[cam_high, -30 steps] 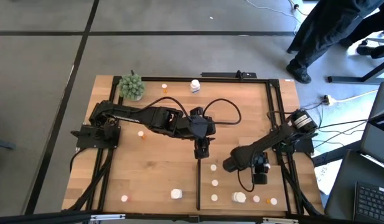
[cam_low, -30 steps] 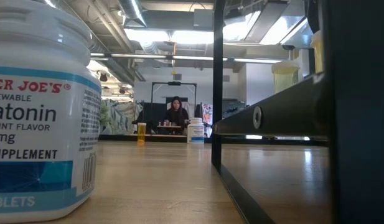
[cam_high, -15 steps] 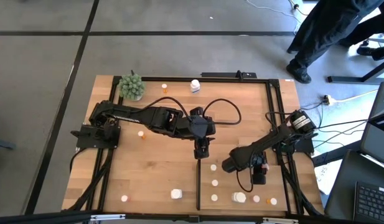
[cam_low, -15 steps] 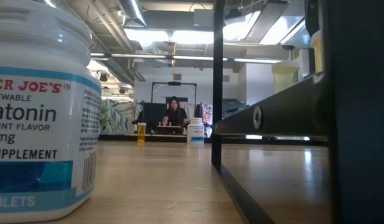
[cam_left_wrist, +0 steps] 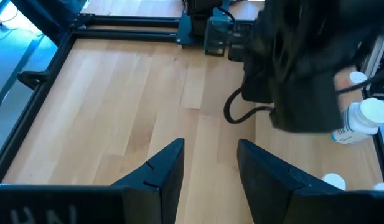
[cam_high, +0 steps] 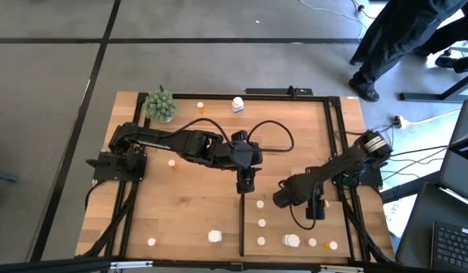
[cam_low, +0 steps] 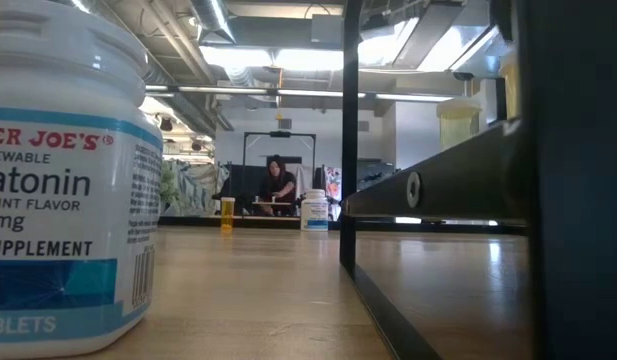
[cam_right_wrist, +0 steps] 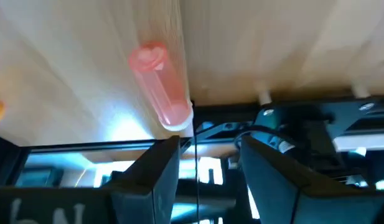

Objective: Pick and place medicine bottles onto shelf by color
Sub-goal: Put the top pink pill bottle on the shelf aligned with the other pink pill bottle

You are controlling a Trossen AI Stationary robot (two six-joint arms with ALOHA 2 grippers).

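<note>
Small medicine bottles, some white (cam_high: pixel 237 104) and some orange (cam_high: pixel 200 108), stand scattered on the table. Several white caps (cam_high: pixel 262 223) and a chunky white bottle (cam_high: pixel 292 240) stand on the paler shelf (cam_high: pixel 271 221), right of its black strip (cam_high: pixel 241 227). My right gripper (cam_right_wrist: pixel 207 155) is open over the shelf's right part (cam_high: pixel 315 208). A pinkish-red bottle (cam_right_wrist: pixel 160 84) with a white cap (cam_right_wrist: pixel 181 119) shows just ahead of its fingers, apart from them. My left gripper (cam_left_wrist: pixel 210 165) hangs open and empty above the table's middle (cam_high: pixel 246 182).
A green spiky plant ball (cam_high: pixel 161 105) sits at the far left corner. A large white bottle (cam_low: pixel 58 180) fills the low view's left side. The black table frame (cam_high: pixel 330 121) runs along the shelf's right side. A person stands beyond the far right corner (cam_high: pixel 400 38).
My right gripper has drawn a little toward the table's far edge and its wrist has tipped slightly. My left arm has kept still.
</note>
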